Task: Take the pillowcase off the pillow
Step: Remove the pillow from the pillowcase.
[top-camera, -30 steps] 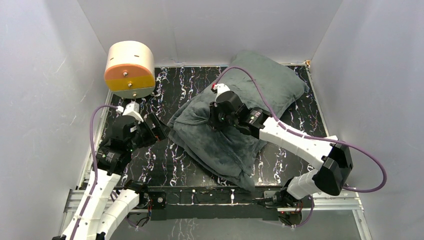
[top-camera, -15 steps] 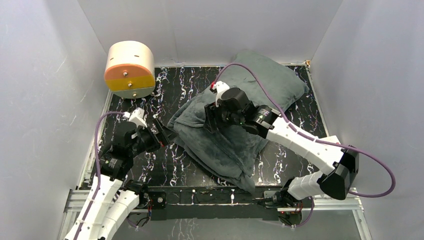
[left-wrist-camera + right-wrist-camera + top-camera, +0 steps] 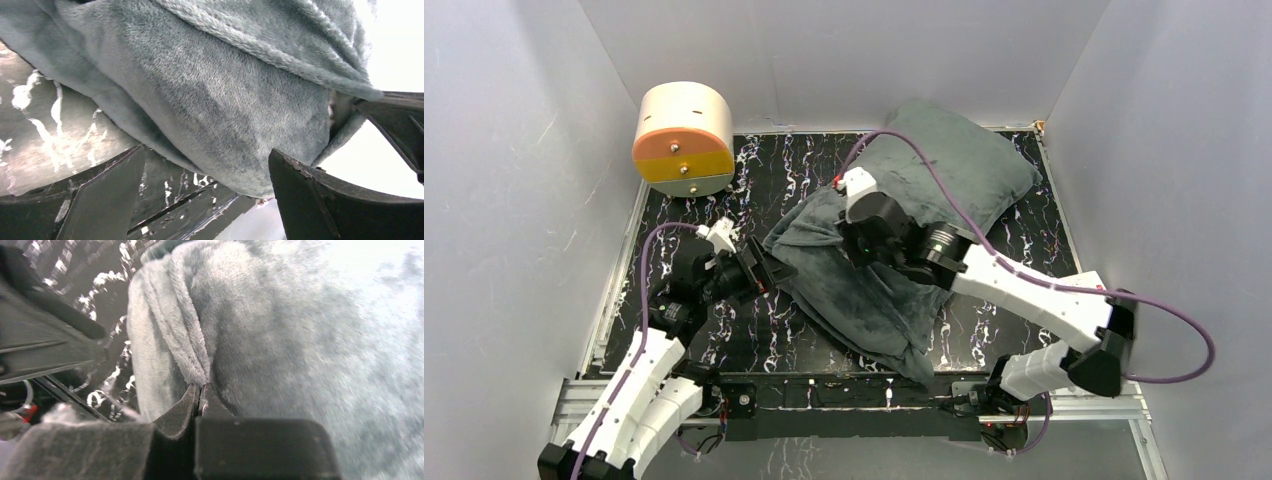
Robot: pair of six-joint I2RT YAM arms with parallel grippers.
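The pillowcase [image 3: 869, 300] lies across the black marbled table [image 3: 684, 330] with its plain grey-green plush face up. It wraps the pillow, which is hidden. My right gripper [image 3: 849, 243] is on top of its left half. Its fingers [image 3: 200, 386] are shut, with a raised fold of the pillowcase [image 3: 190, 340] running into their tips. My left gripper [image 3: 769, 272] is low at the cover's left edge. It is open, and a drooping bulge of the pillowcase [image 3: 225, 110] hangs just above and between its two fingers [image 3: 205, 167].
A cream-and-orange cylinder [image 3: 684, 140] stands at the back left corner. Grey walls close in the table on three sides. The left arm's dark fingers [image 3: 50, 340] show at the left of the right wrist view, close to the pinched fold.
My left arm has swung right and forward until its open fingers reach the pillowcase's left edge. The right gripper rose slightly and is now shut on the fold.
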